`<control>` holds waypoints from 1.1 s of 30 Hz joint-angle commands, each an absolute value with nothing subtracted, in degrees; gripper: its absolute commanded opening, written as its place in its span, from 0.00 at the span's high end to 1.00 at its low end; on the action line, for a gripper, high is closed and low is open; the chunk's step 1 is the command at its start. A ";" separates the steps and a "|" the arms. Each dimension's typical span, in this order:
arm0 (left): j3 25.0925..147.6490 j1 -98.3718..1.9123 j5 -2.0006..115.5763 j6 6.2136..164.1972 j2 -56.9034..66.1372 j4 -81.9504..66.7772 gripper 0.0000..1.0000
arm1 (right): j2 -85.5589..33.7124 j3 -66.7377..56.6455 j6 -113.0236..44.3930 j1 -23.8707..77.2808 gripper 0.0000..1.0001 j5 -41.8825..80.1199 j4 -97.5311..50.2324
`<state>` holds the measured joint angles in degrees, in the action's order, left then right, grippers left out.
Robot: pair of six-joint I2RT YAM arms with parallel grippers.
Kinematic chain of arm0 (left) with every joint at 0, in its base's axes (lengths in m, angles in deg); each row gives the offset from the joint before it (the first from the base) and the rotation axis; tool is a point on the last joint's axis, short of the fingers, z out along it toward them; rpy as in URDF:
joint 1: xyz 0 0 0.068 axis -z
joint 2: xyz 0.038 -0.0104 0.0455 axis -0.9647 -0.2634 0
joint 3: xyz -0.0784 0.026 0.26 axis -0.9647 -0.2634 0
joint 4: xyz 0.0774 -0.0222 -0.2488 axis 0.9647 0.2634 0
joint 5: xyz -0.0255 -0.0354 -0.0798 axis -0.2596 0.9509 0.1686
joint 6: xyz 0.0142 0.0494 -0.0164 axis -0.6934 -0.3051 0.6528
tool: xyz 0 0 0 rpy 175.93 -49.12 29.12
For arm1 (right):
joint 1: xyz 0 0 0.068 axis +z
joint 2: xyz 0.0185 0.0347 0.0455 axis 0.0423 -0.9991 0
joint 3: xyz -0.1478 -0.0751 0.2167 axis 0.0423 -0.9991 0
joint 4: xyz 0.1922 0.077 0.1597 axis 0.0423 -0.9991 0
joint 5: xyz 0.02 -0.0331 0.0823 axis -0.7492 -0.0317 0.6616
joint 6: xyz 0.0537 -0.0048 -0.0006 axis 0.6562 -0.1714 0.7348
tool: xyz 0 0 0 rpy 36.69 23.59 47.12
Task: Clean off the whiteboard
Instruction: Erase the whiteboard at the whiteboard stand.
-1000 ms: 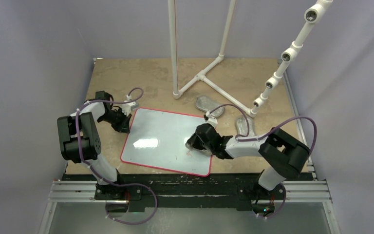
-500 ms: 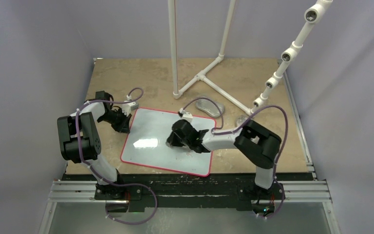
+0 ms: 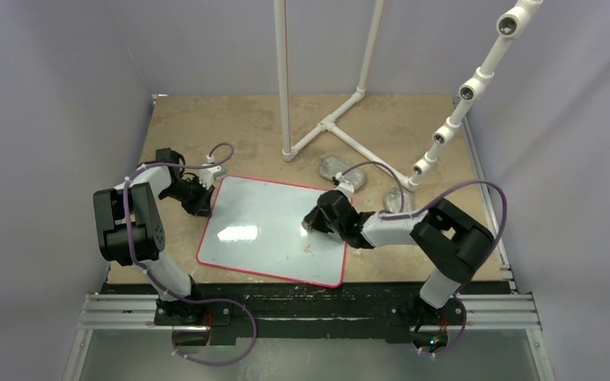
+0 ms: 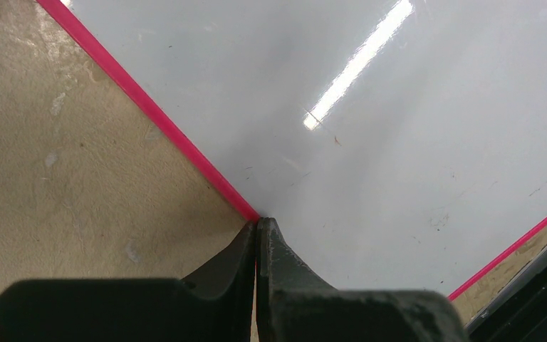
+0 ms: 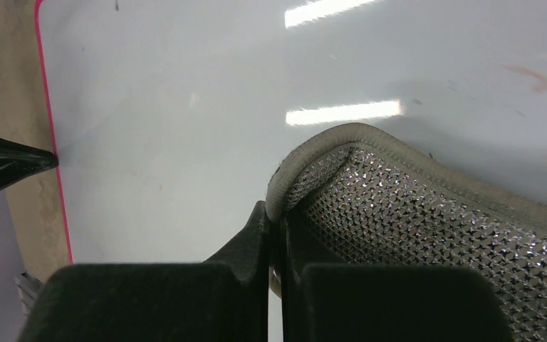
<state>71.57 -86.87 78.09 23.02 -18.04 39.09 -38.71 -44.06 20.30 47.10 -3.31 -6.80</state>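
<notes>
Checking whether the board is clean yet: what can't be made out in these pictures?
- Whiteboard under the pad: hidden by the pad in the right wrist view, by the right hand from above.
- Red mark: too small from above to read.
- Left hand: whether it pinches the rim or only presses it, its own tips hide.

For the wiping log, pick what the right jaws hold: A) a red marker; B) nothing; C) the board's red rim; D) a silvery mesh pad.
D: in the right wrist view the right jaws are shut on the edge of the silvery mesh pad, with the whiteboard behind it.
</notes>
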 commanded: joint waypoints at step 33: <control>68.44 -86.92 72.52 20.99 -19.07 41.31 1.00 | -50.77 -35.15 8.76 60.66 1.00 22.44 -14.15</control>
<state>70.87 -86.87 77.96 23.02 -17.45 38.90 -51.41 -30.22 9.20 60.56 21.21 -5.03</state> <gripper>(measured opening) 0.006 0.026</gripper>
